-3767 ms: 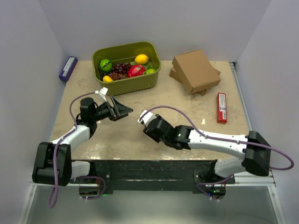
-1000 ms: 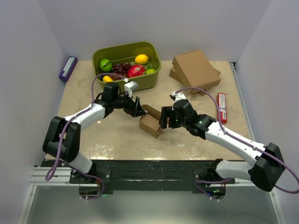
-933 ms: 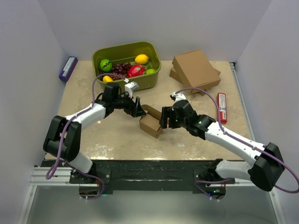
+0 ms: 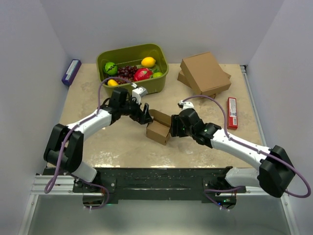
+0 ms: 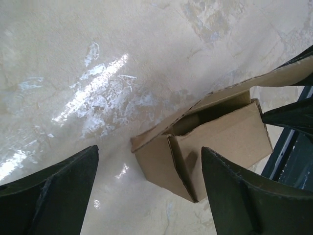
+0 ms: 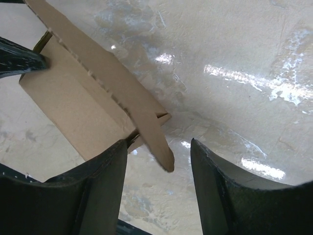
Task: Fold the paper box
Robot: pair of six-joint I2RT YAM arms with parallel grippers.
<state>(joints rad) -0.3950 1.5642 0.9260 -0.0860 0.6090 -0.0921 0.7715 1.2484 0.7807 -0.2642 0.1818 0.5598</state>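
The mottled beige counter (image 4: 98, 142) carries the paper box (image 4: 158, 131) at its middle, one flap raised, nearer me than the green fruit bin (image 4: 146, 89). My left gripper (image 4: 145, 117) gapes wide at the box's far-left edge, holding nothing. My right gripper (image 4: 172, 126) stands part open around the flap's end, not pinching it.

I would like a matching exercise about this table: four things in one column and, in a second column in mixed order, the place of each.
Things:
1. paper box
2. bin
3. red pack
4. purple box

Places:
a. far right
b. far left
c. centre
d. at the back, holding fruit

Pairs: 1-c; 2-d; 3-a; 4-b
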